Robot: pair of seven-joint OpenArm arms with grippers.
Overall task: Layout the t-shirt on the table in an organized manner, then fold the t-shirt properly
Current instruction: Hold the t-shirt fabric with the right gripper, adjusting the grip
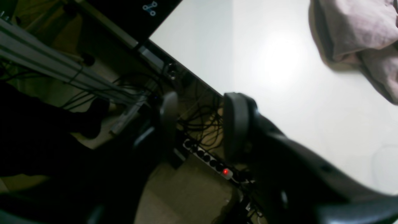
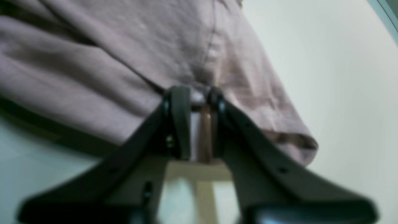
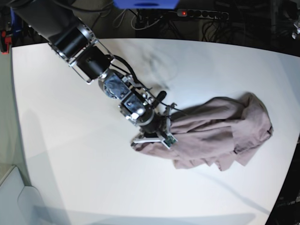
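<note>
The mauve t-shirt (image 3: 215, 133) lies crumpled in a heap on the right half of the white table (image 3: 70, 140). My right gripper (image 3: 157, 136) is at the heap's left edge, closing on a fold of the cloth. In the right wrist view the fingertips (image 2: 180, 102) are closing around the t-shirt (image 2: 124, 56) near a seam, just above the table (image 2: 342, 77). My left gripper (image 1: 202, 121) is open and empty, hanging past the table's edge (image 1: 264, 62). A corner of the t-shirt (image 1: 357, 28) shows far from it. The left arm is out of the base view.
Below the table edge are a power strip with a red light (image 1: 217, 166), tangled cables and an aluminium rail (image 1: 46, 62). The power strip (image 3: 201, 14) also shows behind the far edge. The shirt lies close to the table's right edge (image 3: 286, 154).
</note>
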